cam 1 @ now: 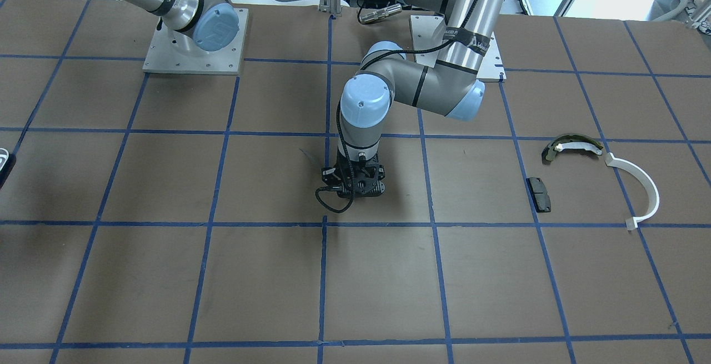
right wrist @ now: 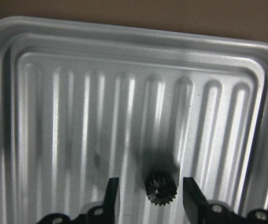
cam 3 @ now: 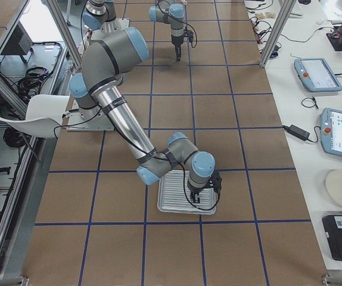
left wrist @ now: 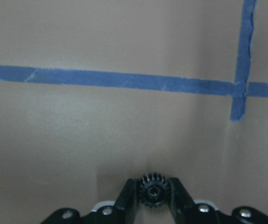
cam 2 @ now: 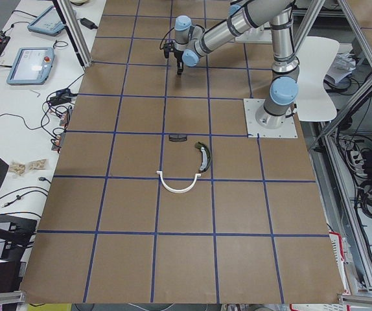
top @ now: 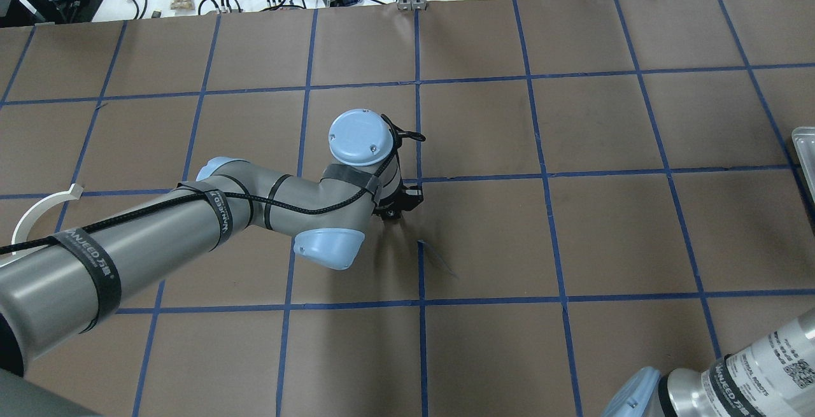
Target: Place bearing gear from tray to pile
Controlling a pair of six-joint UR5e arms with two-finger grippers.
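The brown, blue-taped bench (cam 1: pixel 166 275) lies wide open around the left arm (top: pixel 159 239), whose black strap (top: pixel 95 270) reads "VANJEED", and the ribbed metal tray (right wrist: pixel 40 93) sits toward the bench's right end under the right arm (cam 3: pixel 117 113). On the robot's left side the pile (cam 2: pixel 202 159) rests well apart from both arms: a white arc (cam 1: pixel 644 186), a green brake shoe (cam 1: pixel 572 146) just beside its end, and a black pad (cam 1: pixel 539 194) near them. The left tool (left wrist: pixel 152 184) pinches a small black gear (left wrist: pixel 152 191) near a tape crossing (left wrist: pixel 239 88) at mid-bench, while the right tool (right wrist: pixel 149 182) is spread, a second gear (right wrist: pixel 161 189) lying on the tray between its fingers (right wrist: pixel 111 196).
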